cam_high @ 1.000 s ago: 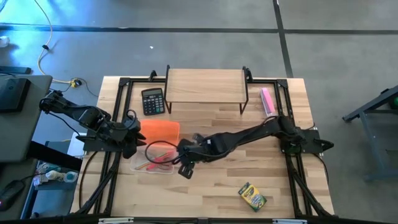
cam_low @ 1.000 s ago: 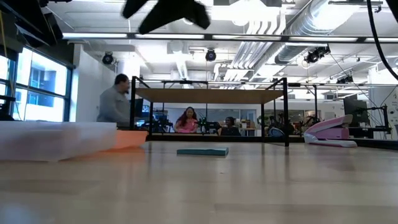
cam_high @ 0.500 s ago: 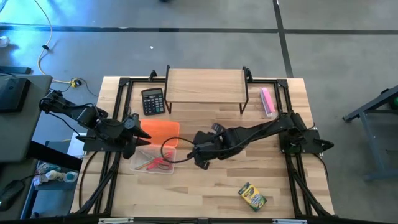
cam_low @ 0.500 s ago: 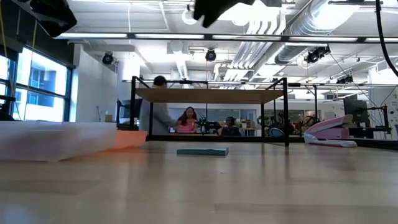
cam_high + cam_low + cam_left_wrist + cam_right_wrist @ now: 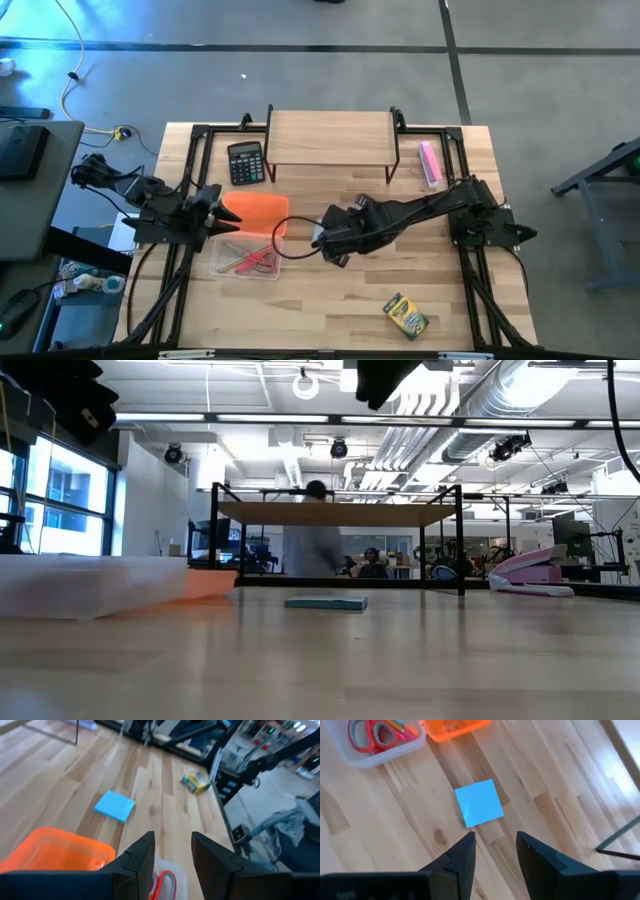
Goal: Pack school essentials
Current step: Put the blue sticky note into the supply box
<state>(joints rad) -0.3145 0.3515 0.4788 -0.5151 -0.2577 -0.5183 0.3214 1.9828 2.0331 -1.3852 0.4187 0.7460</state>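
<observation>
A light wooden table [image 5: 330,300] with plank seams stands on a grey concrete floor [image 5: 300,80] crossed by dark seams. At the table's far edge sits a low wooden shelf [image 5: 330,138] on black metal legs. Left of the table stands a dark side desk [image 5: 30,190], with a yellow cable [image 5: 70,85] lying on the floor beyond it. Across the table, the room shows an open white ceiling with ducts [image 5: 470,420] and long strip lights [image 5: 250,420], windows [image 5: 60,500] on the left, and a blurred person [image 5: 315,545] passing behind the shelf.
</observation>
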